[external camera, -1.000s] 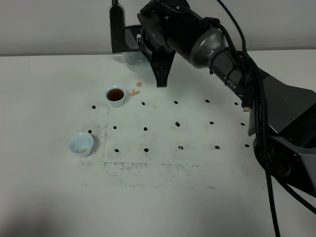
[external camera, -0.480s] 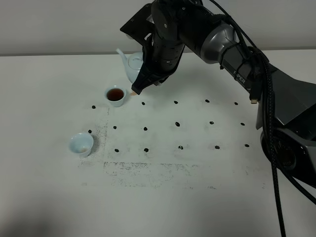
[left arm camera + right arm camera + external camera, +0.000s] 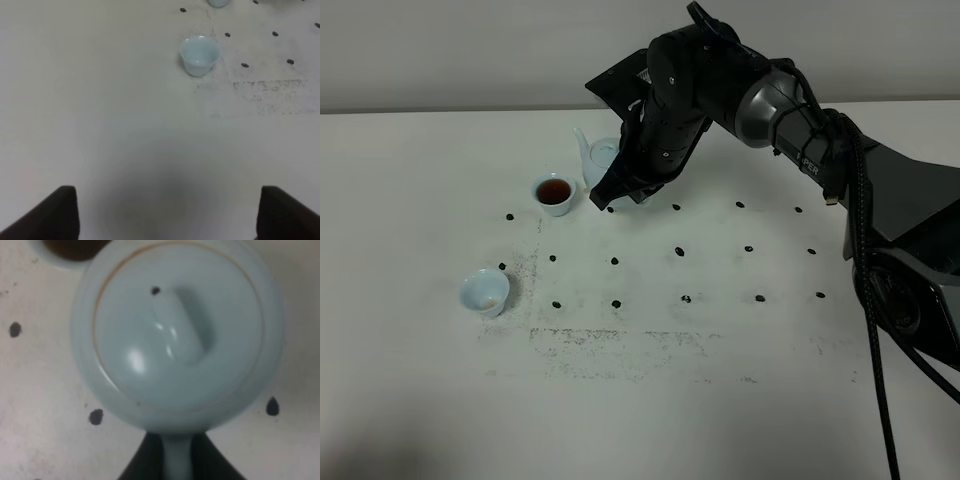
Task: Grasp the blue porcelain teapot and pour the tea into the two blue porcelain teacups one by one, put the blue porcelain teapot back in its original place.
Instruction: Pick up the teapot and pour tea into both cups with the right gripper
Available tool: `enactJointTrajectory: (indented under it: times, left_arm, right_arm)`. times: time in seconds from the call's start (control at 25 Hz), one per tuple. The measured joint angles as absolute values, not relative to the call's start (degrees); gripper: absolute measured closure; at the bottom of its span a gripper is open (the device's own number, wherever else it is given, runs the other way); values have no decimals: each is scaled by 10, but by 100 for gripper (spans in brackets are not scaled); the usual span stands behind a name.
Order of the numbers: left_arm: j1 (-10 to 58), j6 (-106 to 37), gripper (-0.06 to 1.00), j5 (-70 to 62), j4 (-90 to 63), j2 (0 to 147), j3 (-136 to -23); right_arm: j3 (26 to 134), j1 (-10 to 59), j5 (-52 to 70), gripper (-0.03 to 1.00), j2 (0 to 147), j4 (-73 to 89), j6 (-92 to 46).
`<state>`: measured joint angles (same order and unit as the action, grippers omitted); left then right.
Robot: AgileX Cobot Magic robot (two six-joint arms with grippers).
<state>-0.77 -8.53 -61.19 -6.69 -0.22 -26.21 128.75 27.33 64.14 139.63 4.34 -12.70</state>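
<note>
Nearest, the left hand (image 3: pixel 170 212) hovers over bare worktop (image 3: pixel 440 400) with its fingers wide apart, holding nothing. Beyond it stands the nearer teacup (image 3: pixel 485 293), pale inside with no dark tea showing. Farther on, the second teacup (image 3: pixel 555 192) holds dark tea. Just beyond and beside that cup is the blue porcelain teapot (image 3: pixel 598 160), upright, its spout (image 3: pixel 582 140) pointing away from the arm. Whether it rests on the worktop or hangs just above it cannot be told. The right hand (image 3: pixel 177 462) is clamped on its loop handle (image 3: pixel 176 452).

The glazed porcelain is probably slick, brittle and weighty with tea. The handle looks the surest hold, and the knobbed lid (image 3: pixel 180 330) may slide when tipped.
</note>
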Motion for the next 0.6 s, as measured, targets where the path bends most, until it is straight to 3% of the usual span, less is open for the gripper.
enactJointTrajectory:
  times: [0.6]
  left_arm:
    - [-8,-85,22,-612,-67,-2,-262]
  right_arm:
    - [1270,272,629,88,1400,43,-127]
